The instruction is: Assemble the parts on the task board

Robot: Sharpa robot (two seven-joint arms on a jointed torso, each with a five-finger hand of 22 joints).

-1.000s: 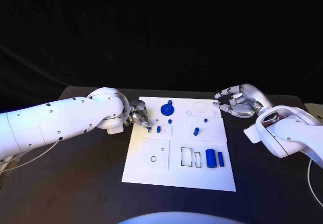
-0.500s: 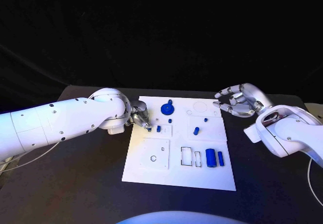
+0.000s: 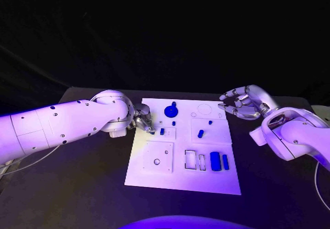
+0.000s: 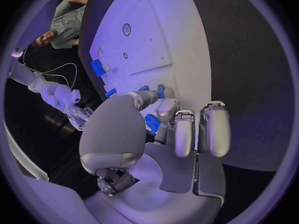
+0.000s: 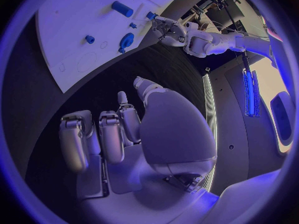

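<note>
Nearest on the white task board [image 3: 180,179]: two blue cylinders [image 3: 219,161] lying side by side at about four o'clock from centre, close to its right edge, with bare black tabletop [image 3: 82,186] around the near corners. Farther back, at the board's left edge near ten o'clock, left robot hand [image 3: 143,119] with fingertips drawn together at a small blue peg [image 3: 161,131]; from the left wrist view, fingers [image 4: 164,108] meeting on that peg [image 4: 160,91], pinching it. Behind it, a blue disc [image 3: 170,112] near twelve o'clock. At the far right corner, just off the board at two o'clock, right robot hand [image 3: 240,105] curled, holding nothing; right wrist view shows fingers [image 5: 127,120] bent over dark tabletop.
</note>
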